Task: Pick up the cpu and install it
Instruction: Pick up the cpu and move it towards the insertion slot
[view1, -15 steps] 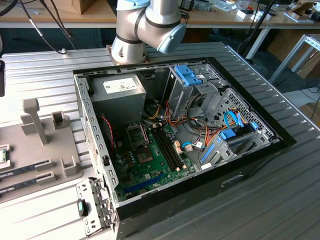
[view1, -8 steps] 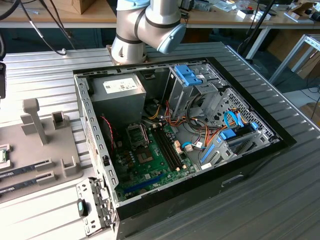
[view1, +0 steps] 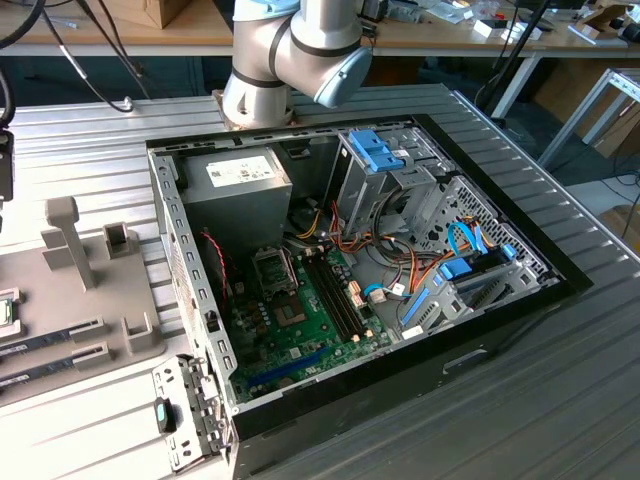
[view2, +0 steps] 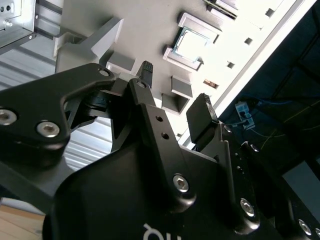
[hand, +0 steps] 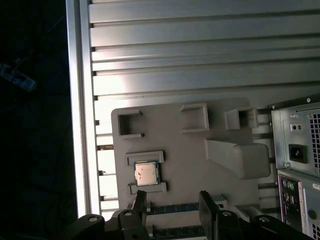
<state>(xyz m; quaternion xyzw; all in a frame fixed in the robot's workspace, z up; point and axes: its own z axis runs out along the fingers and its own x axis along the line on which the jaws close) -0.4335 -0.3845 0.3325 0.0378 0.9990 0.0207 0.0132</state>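
The gripper (hand: 173, 202) hung over the grey fixture plate (hand: 185, 162). Its two black fingers (view2: 202, 117) stood well apart, and nothing was between them.

Just beyond the fingertips, the cpu (hand: 146, 173) lay flat on this plate with the silvery top up and a thin green rim around it. It sat between two low raised bars of its holder, and the fingers did not touch it. In both wrist views it was apart from the gripper.

On the same plate, in the exterior view, two long memory sticks (view1: 55, 332) lay in narrow slots. A grey upright post (view1: 64, 240) stood farther back. The plate rested on a ribbed aluminium table (hand: 190, 55), at the exterior view's left.

To the right of the plate the open computer case (view1: 183, 255) lay on its side. Inside it was the green motherboard (view1: 300, 325), with a square metal-framed socket (view1: 275, 268) near its far end. A grey power supply (view1: 235, 185) was in the far left corner of the case, and blue drive brackets (view1: 375, 150) were at the far right.

Behind the case the large joint of the arm (view1: 300, 45) rose from the table, and farther away were wooden workbenches (view1: 100, 40) with cables.
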